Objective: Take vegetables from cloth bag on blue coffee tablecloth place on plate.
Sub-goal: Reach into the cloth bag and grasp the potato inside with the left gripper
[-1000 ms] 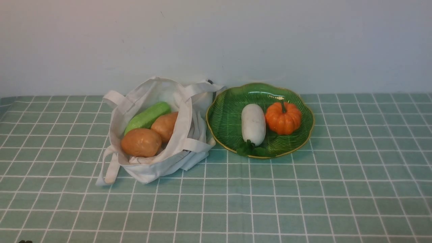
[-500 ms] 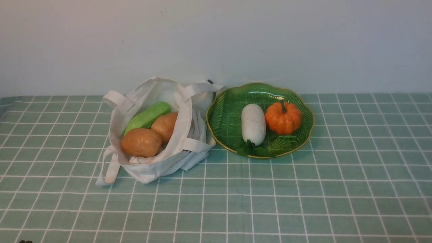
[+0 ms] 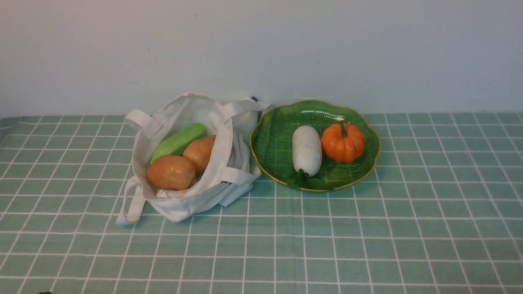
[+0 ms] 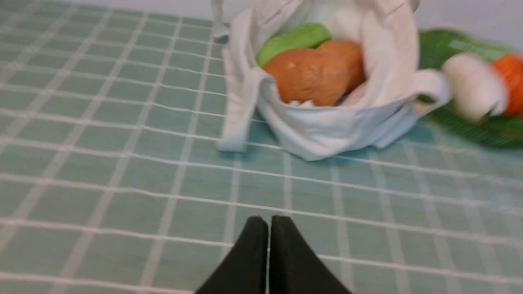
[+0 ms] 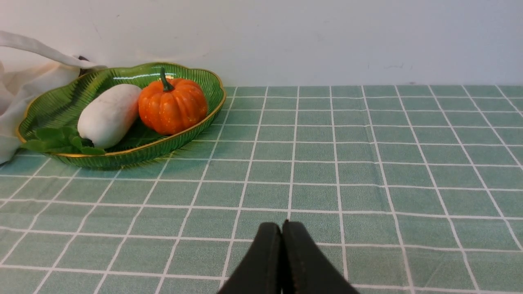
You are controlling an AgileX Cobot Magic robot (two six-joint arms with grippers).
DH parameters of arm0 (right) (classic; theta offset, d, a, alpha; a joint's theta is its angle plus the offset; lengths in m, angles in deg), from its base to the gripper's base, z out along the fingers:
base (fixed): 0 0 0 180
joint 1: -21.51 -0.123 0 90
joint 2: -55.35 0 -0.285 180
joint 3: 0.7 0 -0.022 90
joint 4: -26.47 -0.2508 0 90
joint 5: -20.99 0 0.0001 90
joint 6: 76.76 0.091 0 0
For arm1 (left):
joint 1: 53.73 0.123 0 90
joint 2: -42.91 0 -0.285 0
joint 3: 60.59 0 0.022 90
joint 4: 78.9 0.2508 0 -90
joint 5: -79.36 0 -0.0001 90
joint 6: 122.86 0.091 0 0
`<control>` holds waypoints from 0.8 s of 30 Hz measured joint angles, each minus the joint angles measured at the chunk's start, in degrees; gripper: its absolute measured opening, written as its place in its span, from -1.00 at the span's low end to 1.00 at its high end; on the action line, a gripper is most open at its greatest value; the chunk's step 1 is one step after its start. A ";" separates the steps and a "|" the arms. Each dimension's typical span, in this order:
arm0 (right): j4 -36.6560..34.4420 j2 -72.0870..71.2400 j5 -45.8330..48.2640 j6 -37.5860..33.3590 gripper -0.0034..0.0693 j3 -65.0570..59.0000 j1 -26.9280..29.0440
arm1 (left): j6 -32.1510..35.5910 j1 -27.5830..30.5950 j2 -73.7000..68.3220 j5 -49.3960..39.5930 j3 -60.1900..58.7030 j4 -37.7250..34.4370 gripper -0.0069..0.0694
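Observation:
The off-white cloth bag (image 3: 229, 171) lies open on the teal checked tablecloth (image 3: 261, 245). Inside it are two tan-brown potatoes, a near one (image 3: 170, 172) and a far one (image 3: 200, 152), and a light green cucumber (image 3: 178, 141). The dark green plate (image 3: 271, 143) stands right of the bag and holds a white radish (image 3: 306, 150) and an orange pumpkin (image 3: 343, 142). My left gripper (image 4: 268, 222) is shut and empty, low over the cloth short of the bag (image 4: 327, 126). My right gripper (image 5: 281, 228) is shut and empty, short of the plate (image 5: 122, 157) and to its right.
A pale wall (image 3: 261, 53) rises right behind the bag and plate. The bag's strap handles (image 3: 130, 208) trail onto the cloth at its near left corner. Bare tablecloth stretches to the right of the plate and along the front.
A dark bit at the front view's bottom left edge has shifted slightly right. The left wrist view is blurred by motion. Bag, vegetables and plate have not moved.

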 joint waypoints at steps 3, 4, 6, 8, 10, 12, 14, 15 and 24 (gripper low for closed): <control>0.00 0.00 0.00 0.00 -0.95 0.00 0.00 | -7.01 0.00 0.00 -0.90 0.00 -15.93 -0.83; 0.00 0.00 0.00 0.00 -0.95 0.00 0.00 | -7.35 0.00 0.00 -0.90 0.00 -15.93 -0.83; 0.00 0.00 0.00 0.00 -0.95 0.00 0.00 | -9.97 0.00 0.00 -1.62 0.00 -28.77 -0.83; 0.00 0.00 0.00 0.00 -0.95 0.00 0.00 | -9.97 0.00 0.00 -1.46 0.00 -32.93 -0.83; 0.00 0.00 0.00 0.00 -0.95 0.00 0.00 | -9.92 0.00 0.00 -0.25 0.00 -38.91 -0.83; 0.00 0.00 0.00 0.00 -0.95 0.00 0.00 | -9.92 0.00 0.00 1.48 0.00 -43.58 -0.83; 0.00 0.00 0.00 0.00 -0.95 0.00 0.00 | -9.72 0.00 0.00 2.15 0.00 -45.78 -0.83; 0.00 0.00 0.00 0.00 -0.95 0.00 0.00 | -8.91 0.00 0.00 2.78 0.00 -48.18 -0.83; 0.00 0.00 0.00 0.00 -0.95 0.00 0.00 | 6.22 0.00 -7.37 -6.96 16.66 -43.70 -0.83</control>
